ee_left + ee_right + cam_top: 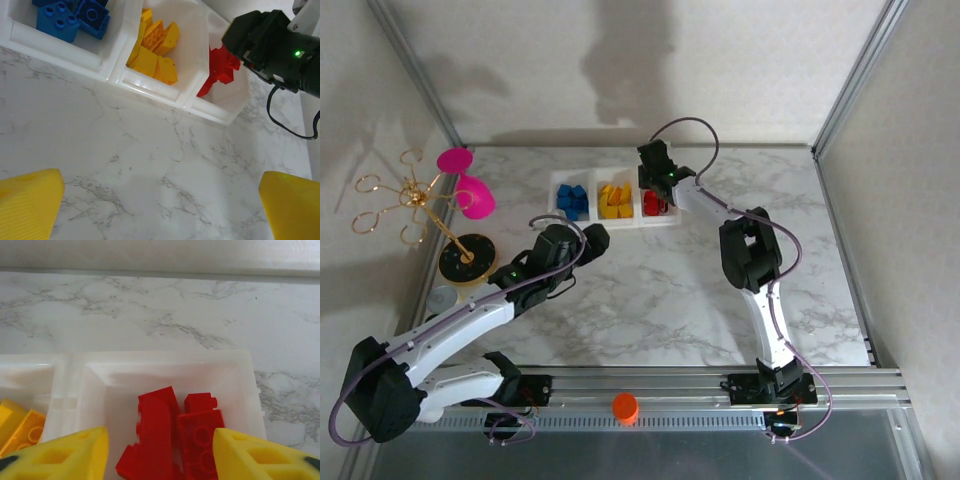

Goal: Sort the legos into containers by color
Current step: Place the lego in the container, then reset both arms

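Your L gripper [588, 240] hangs well above the table [150, 150], just in front of the bins [112, 75]. Its jaws are spread wide w/ nothing in them. It's prob. parked there to keep out of the way.

In the bins, L to R: blue bricks [572, 200], yellow bricks [615, 200], red bricks [170, 440]. Each color sits in its own bin, so no mix-ups.

Your R gripper [160, 455] is right over the last bin. Its jaws are apart, and the red bricks lie down in the bin under them, not pinched. Good spot to drop a red one. Job looks almost done, I think.
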### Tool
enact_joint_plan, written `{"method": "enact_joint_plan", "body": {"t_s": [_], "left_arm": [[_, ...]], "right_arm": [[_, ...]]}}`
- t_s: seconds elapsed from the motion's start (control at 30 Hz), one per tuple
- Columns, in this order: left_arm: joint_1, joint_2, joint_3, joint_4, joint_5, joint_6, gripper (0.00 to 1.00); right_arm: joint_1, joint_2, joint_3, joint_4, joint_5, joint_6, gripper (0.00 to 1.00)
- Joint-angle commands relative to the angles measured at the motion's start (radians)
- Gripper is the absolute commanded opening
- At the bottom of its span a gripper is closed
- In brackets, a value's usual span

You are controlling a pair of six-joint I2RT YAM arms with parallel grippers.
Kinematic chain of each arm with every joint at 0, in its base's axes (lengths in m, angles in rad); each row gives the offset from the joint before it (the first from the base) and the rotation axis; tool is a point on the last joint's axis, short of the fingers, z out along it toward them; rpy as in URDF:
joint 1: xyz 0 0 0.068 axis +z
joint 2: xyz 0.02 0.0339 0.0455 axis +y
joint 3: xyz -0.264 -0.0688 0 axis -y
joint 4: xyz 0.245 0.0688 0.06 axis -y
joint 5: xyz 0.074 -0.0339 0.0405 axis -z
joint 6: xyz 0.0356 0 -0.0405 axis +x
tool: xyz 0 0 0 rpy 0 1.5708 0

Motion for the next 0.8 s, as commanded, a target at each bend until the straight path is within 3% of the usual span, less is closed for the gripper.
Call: {"method": "enact_joint_plan", "body": {"t_s": [0.0,0.17,0.27,0.4,0.5,0.57,0.63,0.7,0.77], "left_arm": [[0.013,-0.014,0.035,0.013,-0.016,0.023,1.0],[0.021,-0.049,0.028,-0.02,-0.114,0.049,1.0],[0.023,-0.078,0.026,-0.093,-0.271,0.068,1.0],[0.05,-0.14,-0.025,-0.099,-0.527,0.105,1.0],[0.105,-0.169,-0.091,-0.041,-0.713,0.125,1.0],[0.16,-0.164,-0.143,0.05,-0.786,0.175,1.0],[0.209,-0.143,-0.231,0.236,-0.839,0.317,1.0],[0.281,-0.119,-0.331,0.469,-0.813,0.496,1.0],[0.384,-0.076,-0.42,0.67,-0.698,0.56,1.0]], "right_arm": [[0.01,-0.121,-0.034,0.024,-0.017,-0.026,0.63],[0.007,-0.35,-0.237,0.097,-0.047,-0.008,0.79],[-0.01,-0.52,-0.416,0.148,-0.026,0.04,0.98],[-0.092,-0.818,-0.792,0.349,-0.043,0.093,0.99],[-0.172,-0.958,-0.989,0.418,0.029,0.089,0.99],[-0.202,-1.01,-1.114,0.492,0.157,0.032,0.99],[-0.244,-1.031,-1.226,0.577,0.249,-0.028,0.99],[-0.303,-1.027,-1.321,0.673,0.294,-0.051,0.98],[-0.382,-0.999,-1.407,0.788,0.283,-0.05,0.99]]}}
